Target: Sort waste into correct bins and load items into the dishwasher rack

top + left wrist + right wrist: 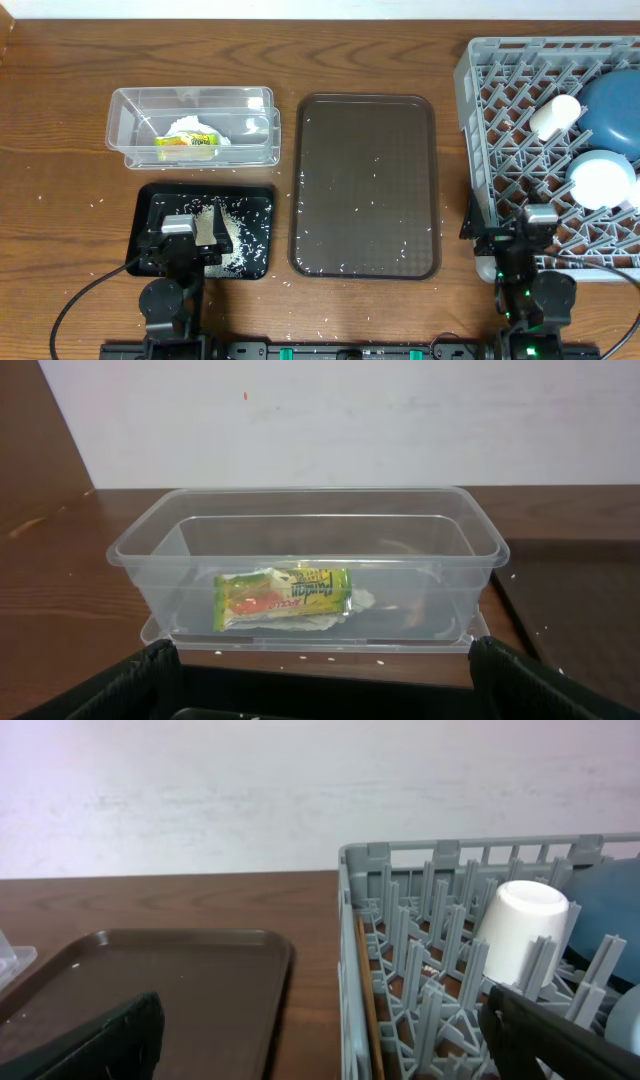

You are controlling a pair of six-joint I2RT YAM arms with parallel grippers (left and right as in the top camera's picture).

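L gripper (pixel 188 222): jaws wide, nothing held, positioned over black tray (pixel 255 200). Rice (pixel 235 240) is heaped in the tray just to its right. Clear tub (pixel 130 110) sits just ahead, with wrapper (pixel 186 141) lying on tissue (pixel 195 127) inside. Brown tray (pixel 365 180) lies to its right, apart from both bins, with stray grains on it and on the table (pixel 60 80).

R gripper (pixel 538 212): jaws wide, nothing held, at near-left corner of rack (pixel 490 90). In the rack: white cup (pixel 555 115) ahead, standing among pegs; blue plate (pixel 615 105) ahead-right; bowl (pixel 602 178) just right. Pink cup not seen.
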